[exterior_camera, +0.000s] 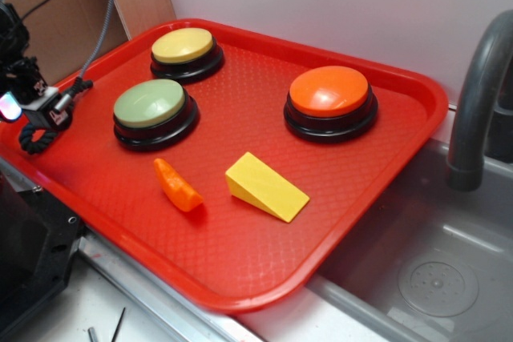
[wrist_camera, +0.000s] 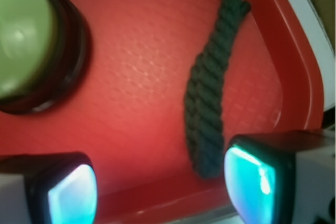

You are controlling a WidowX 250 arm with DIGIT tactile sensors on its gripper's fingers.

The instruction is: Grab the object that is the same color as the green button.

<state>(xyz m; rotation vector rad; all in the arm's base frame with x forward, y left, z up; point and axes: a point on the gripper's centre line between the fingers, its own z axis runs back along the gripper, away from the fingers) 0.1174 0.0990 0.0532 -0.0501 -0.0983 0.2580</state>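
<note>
A red tray (exterior_camera: 385, 166) held a yellow-topped button (exterior_camera: 187, 52), an orange-topped button (exterior_camera: 330, 102), an orange curved wedge (exterior_camera: 177, 185) and a yellow wedge (exterior_camera: 265, 187). A grey sink (exterior_camera: 433, 278) with a faucet (exterior_camera: 478, 98) lay beside the tray.

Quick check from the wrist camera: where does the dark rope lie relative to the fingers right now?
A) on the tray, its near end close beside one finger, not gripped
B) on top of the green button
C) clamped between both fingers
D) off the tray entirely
A: the dark rope lies on the red tray, its end beside one of the fingers, with the gap between them open and the green button apart from it.
</note>
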